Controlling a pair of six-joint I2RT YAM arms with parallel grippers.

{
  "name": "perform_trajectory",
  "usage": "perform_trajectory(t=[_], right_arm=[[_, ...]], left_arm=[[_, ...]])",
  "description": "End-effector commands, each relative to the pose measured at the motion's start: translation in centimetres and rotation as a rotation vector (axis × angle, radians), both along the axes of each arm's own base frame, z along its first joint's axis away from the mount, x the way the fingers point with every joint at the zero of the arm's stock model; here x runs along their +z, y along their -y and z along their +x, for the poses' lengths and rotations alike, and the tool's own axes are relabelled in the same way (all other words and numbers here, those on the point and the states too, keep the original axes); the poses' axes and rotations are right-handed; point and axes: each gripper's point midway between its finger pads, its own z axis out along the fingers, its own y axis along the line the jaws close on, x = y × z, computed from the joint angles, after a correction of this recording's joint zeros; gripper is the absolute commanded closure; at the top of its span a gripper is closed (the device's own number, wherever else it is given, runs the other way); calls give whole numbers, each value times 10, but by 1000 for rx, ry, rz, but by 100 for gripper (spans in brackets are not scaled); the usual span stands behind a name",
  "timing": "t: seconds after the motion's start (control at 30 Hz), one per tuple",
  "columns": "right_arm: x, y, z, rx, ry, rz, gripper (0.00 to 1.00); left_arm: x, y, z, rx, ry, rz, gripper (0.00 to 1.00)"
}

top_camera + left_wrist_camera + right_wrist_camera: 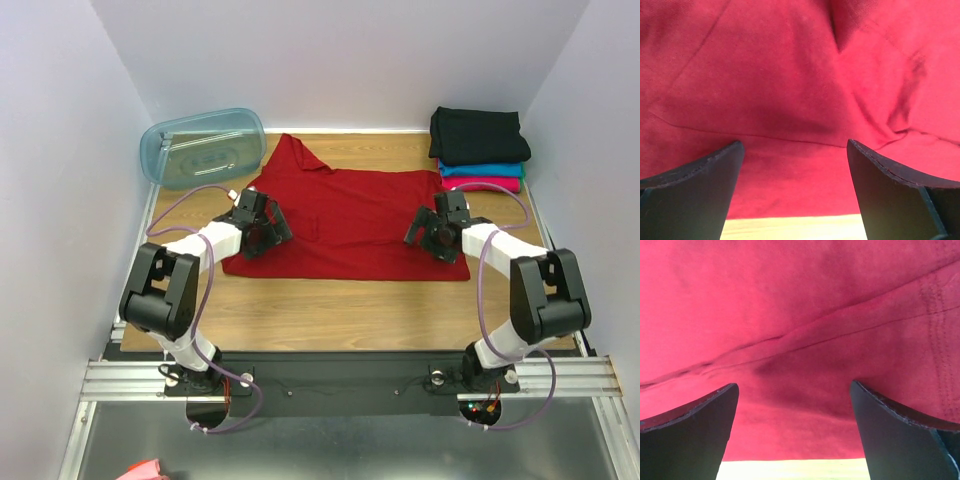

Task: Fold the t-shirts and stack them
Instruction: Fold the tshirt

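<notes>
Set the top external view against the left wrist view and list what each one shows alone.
Top external only: the folded stack of black t-shirt, teal t-shirt and pink t-shirt at far right, the plastic tub at far left, the right pincer. Left wrist only: the fingers of the left pincer standing apart, a seam in the cloth. Both: the red t-shirt, the left pincer over it, bare wooden table.

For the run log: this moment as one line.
left gripper: open over red shirt | right gripper: open over red shirt | folded stack: black, teal, pink
</notes>
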Motion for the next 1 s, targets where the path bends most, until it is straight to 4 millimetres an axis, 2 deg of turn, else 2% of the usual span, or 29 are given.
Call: perform_trajectory(t=[0.0, 0.03, 0.07, 0.13, 0.17, 0.2, 0.27, 0.3, 0.33, 0.43, 0.53, 0.57, 0.67, 0.73, 0.77, 0.87, 0.9, 0.93, 0.97], right_arm=[[-10, -6, -3, -19, -12, 34, 0], [-15, -5, -10, -26, -25, 33, 0], [-21, -2, -22, -49, -45, 36, 0], [-26, -1, -39, -57, -67, 49, 0], [-37, 1, -58, -78, -108, 58, 0], [-30, 2, -63, -90, -84, 68, 0], [-31, 5, -80, -124, -92, 79, 0], [-36, 10, -92, -143, -103, 65, 0], [-27, 13, -99, -155, -74, 68, 0], [-22, 20, -115, -212, -51, 79, 0], [-26, 18, -137, -238, -91, 116, 0], [-23, 17, -142, -256, -87, 133, 0], [-20, 18, -150, -271, -82, 143, 0], [-7, 17, -144, -260, -32, 159, 0], [7, 16, -135, -239, 8, 158, 0], [32, 18, -116, -202, 71, 131, 0], [48, 19, -103, -179, 107, 107, 0], [55, 19, -97, -169, 120, 93, 0], [62, 21, -90, -145, 134, 69, 0]], left_arm=[[-24, -5, -20, 53, -87, -12, 2], [-29, -7, -29, 73, -110, -16, 2], [-33, -7, -47, 91, -128, -32, 2], [-33, -11, -73, 117, -142, -47, 2], [-32, -8, -83, 146, -154, -62, 2], [-33, -15, -90, 189, -152, -37, 2], [-28, -29, -108, 229, -163, 12, 2], [-24, -27, -115, 247, -170, 10, 2], [-26, -34, -130, 272, -209, 38, 2], [-16, -31, -140, 283, -192, -6, 2], [-16, -31, -161, 299, -226, -29, 2], [-18, -38, -173, 315, -244, -11, 1], [-13, -29, -184, 294, -246, -68, 1], [1, -27, -179, 298, -183, -100, 2], [16, -29, -172, 304, -131, -100, 2], [45, -33, -158, 297, -61, -73, 2], [69, -31, -142, 279, 8, -62, 2], [81, -29, -133, 270, 43, -57, 2], [103, -24, -113, 262, 102, -53, 2]])
